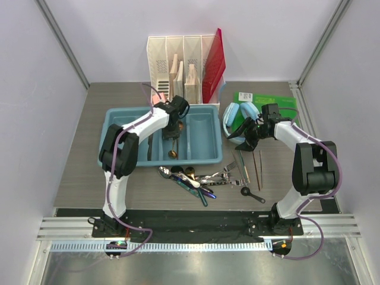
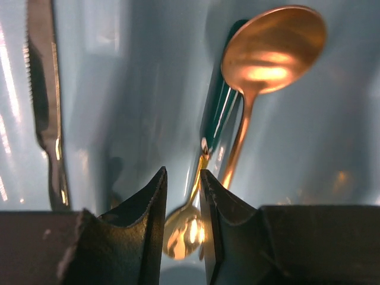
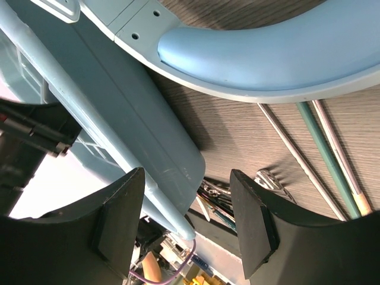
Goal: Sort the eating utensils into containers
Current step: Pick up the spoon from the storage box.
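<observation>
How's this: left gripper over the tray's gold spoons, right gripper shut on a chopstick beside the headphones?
One error: the right gripper is open and empty, as the right wrist view shows. It is beside the headphones, and the left gripper is over the gold spoons in the tray.

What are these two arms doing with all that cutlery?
They are sorting cutlery into the blue tray. The left gripper hangs inside it, jaws slightly parted, above two gold spoons lying there. The right gripper is open and empty, beside the headphones. A pile of utensils waits on the table in front.
</observation>
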Robot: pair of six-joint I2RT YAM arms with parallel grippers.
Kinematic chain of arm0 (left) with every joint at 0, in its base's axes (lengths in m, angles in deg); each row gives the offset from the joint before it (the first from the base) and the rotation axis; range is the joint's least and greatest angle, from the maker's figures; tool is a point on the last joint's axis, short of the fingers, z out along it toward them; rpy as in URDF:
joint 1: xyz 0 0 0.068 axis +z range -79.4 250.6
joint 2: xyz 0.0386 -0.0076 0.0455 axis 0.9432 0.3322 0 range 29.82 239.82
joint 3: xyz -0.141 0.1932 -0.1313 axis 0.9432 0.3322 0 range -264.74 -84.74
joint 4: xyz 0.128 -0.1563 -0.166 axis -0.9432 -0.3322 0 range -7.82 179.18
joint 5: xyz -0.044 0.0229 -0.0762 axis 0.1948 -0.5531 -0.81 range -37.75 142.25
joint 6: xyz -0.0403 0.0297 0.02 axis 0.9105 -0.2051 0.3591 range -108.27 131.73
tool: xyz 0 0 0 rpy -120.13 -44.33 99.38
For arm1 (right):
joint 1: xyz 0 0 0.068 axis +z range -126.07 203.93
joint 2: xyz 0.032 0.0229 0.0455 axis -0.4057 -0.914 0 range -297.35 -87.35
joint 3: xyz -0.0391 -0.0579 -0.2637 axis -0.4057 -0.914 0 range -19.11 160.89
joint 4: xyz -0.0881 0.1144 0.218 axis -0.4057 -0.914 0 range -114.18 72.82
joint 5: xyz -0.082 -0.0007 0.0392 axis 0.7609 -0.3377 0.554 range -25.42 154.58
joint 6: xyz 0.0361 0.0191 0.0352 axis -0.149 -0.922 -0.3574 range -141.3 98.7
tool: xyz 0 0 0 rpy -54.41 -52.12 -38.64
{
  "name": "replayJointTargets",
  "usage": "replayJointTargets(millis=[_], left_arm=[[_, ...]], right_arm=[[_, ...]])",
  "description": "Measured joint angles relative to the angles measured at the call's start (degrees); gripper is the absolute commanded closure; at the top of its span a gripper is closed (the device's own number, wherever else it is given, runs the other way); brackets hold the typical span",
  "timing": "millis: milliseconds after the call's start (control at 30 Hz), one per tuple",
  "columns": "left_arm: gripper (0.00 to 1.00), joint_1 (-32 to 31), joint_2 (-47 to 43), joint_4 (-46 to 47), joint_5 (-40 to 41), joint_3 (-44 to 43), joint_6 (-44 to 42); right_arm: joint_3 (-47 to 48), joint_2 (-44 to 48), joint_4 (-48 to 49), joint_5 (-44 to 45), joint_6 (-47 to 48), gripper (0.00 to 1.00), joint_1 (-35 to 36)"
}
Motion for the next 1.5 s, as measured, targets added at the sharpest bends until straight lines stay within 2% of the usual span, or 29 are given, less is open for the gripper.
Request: replayJointTargets(millis=[567,1000,1100,1133,1200,1500], left_arm=[[0.71,0.3,4.9,-0.2,-0.5,-3.6,-2.6],[0.65,0.0,5.9,0.9,-2.5,-3.8,-2.9],[0.75,0.0,5.9,0.9,-3.0,-3.9,-3.0],[0.86,0.0,6.0,0.9,-3.1,-3.8,-2.9],[0.99,0.0,6.1,0.9,-3.4,-3.7,-2.9],[1.0,0.2,4.4,3.3,-4.6,-0.9,-3.1]], right_arm=[[-0.9,0.0,-0.2,0.0,0.7,0.36,-0.7],[-0.9,0.0,-0.2,0.0,0.7,0.36,-0.8],[-0.9,0.0,-0.2,0.0,0.7,0.36,-0.8],[-0.9,0.0,-0.2,0.0,0.7,0.36,-0.8],[-0.9,0.0,-0.2,0.0,0.7,0.36,-0.8],[-0.9,0.0,-0.2,0.0,0.7,0.36,-0.8]])
